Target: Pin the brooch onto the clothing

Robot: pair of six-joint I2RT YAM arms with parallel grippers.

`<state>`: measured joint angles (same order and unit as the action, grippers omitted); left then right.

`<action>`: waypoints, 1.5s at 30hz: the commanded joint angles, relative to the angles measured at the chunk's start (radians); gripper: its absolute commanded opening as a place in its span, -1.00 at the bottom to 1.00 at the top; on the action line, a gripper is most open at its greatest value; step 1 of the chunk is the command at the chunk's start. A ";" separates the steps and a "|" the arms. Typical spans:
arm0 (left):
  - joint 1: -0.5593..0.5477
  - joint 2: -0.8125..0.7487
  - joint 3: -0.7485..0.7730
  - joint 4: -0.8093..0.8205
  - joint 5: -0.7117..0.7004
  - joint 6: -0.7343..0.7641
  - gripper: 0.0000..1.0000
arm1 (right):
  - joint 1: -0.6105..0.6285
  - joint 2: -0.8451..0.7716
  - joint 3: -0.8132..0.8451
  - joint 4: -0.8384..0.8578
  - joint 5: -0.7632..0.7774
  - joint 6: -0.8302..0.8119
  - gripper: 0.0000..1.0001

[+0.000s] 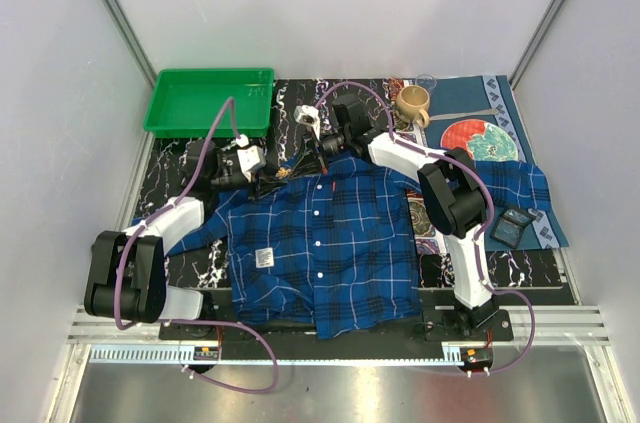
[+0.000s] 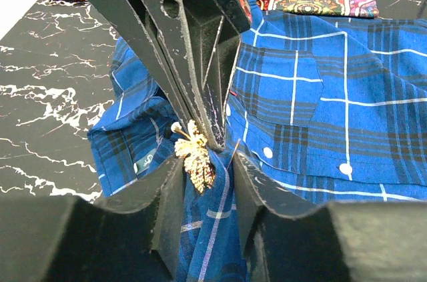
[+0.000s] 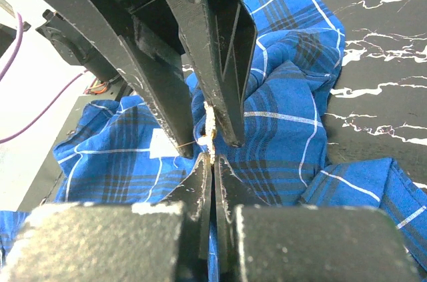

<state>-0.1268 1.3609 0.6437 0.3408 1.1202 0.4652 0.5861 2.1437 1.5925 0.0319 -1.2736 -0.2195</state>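
Note:
The blue plaid shirt (image 1: 330,243) lies spread on the black marbled table. The small gold brooch (image 1: 285,173) is at its collar, between both grippers. My right gripper (image 1: 305,155) comes in from the far side and is shut on the brooch, which shows edge-on in the right wrist view (image 3: 210,125) just past my fingertips (image 3: 212,157). In the left wrist view the brooch (image 2: 197,155) hangs from the right gripper's tips, its thin pin against the fabric. My left gripper (image 2: 210,165) holds a raised fold of the shirt (image 2: 333,109) between its fingers, right below the brooch.
A green tray (image 1: 210,101) stands at the back left. A tan mug (image 1: 412,103) sits on a patterned cloth and a red patterned plate (image 1: 480,140) on a blue mat at the back right, with a dark case (image 1: 512,225) nearer. A white label (image 1: 264,257) is on the shirt.

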 commanded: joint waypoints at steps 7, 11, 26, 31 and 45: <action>0.004 -0.025 0.002 0.124 0.026 -0.057 -0.33 | 0.014 -0.064 -0.006 0.025 0.013 0.009 -1.00; 0.016 -0.017 0.005 0.138 0.023 -0.097 -0.37 | 0.011 -0.065 -0.008 0.026 0.017 0.008 -1.00; 0.055 0.058 0.020 0.282 0.018 -0.390 -0.52 | 0.011 -0.087 -0.060 0.143 0.051 0.083 -1.00; 0.055 0.064 0.039 0.231 0.030 -0.349 -0.67 | 0.008 -0.084 -0.042 0.152 0.051 0.089 -1.00; 0.036 0.084 0.114 -0.029 0.013 -0.146 -0.84 | 0.026 -0.088 -0.003 0.111 0.046 0.017 -1.00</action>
<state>-0.0807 1.4300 0.7059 0.3714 1.1507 0.2077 0.5865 2.1250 1.5425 0.1528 -1.2068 -0.1677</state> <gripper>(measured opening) 0.157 0.014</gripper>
